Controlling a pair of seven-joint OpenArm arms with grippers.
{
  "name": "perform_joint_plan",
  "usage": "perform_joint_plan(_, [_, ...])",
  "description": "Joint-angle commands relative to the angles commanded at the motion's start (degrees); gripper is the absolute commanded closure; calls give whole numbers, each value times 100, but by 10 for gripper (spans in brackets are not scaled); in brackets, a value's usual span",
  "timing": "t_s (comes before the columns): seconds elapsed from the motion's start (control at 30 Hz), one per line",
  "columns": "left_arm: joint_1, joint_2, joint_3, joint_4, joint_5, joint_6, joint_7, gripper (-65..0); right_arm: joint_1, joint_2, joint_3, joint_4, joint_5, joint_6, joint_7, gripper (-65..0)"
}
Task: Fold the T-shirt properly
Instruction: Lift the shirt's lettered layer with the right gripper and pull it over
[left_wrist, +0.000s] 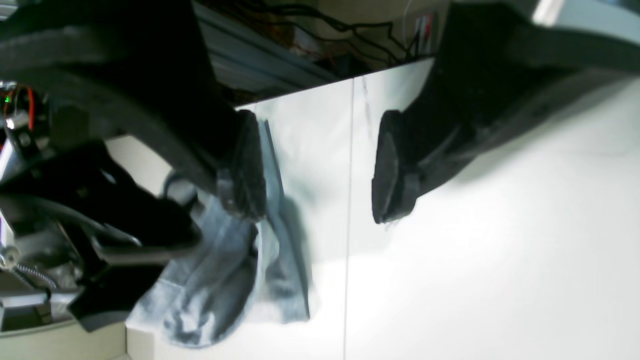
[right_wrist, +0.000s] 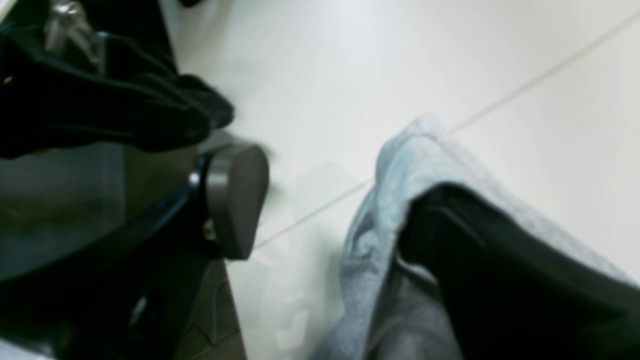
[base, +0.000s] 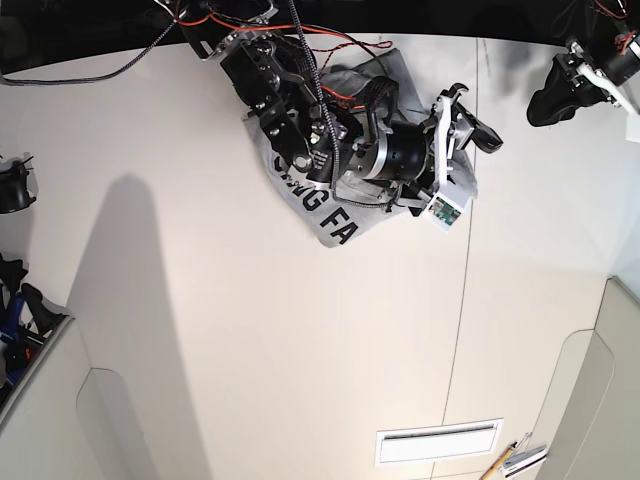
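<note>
Grey T-shirt (base: 335, 222) beneath the spread right tool (right_wrist: 320, 200), apparently mid-fold; next, pinch its raised edge.

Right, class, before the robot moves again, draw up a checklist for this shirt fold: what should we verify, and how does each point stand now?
1. Left gripper open and ready: ok, its jaws are apart with nothing between them.
2. Right gripper closed on the shirt: not ok, its jaws are wide apart, though cloth drapes over one.
3. Shirt spread smooth: not ok, it lies bunched under the right arm.
4. Left gripper at the shirt: not ok, the base view shows it off to the side.
5. Pencils away from the cloth: ok, they lie at the near edge.
6. All the lettering readable: not ok, only part shows.
</note>
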Motion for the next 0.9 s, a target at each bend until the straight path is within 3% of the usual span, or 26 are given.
perform_joint_plan(0.07, [2, 0, 0, 0, 0, 0, 17, -373, 33, 0, 2, 20, 33, -2, -229, -390])
perform_joint_plan(0.17, [2, 0, 0, 0, -85, 0, 50, -373, 39, 0, 0, 28, 638, 289, -793, -390])
perform_joint_plan(0.23, [2, -2, 0, 0, -210, 0, 212, -373, 39, 0, 9, 28, 876, 339, -1266, -390])
perform_joint_plan(0.3, [4, 0, 0, 0, -244, 0, 343, -373, 39, 0, 50, 52, 905, 339, -1342, -390])
perform_joint_plan(0.37, [24, 2, 0, 0, -244, 0, 372, -373, 39, 0, 96, 210, 1268, 511, -1331, -390])
perform_joint_plan(0.53, [35, 0, 0, 0, -244, 0, 448, -373, 39, 0, 94, 820, 1738, 538, -1611, -390])
perform_joint_plan(0.67, [35, -15, 0, 0, -244, 0, 457, -373, 33, 0, 94, 914, 1694, 535, -1628, -390])
perform_joint_plan(0.9, [35, -15, 0, 0, -244, 0, 457, -373, -326, 9, 92, 579, 1025, 529, -1486, -390])
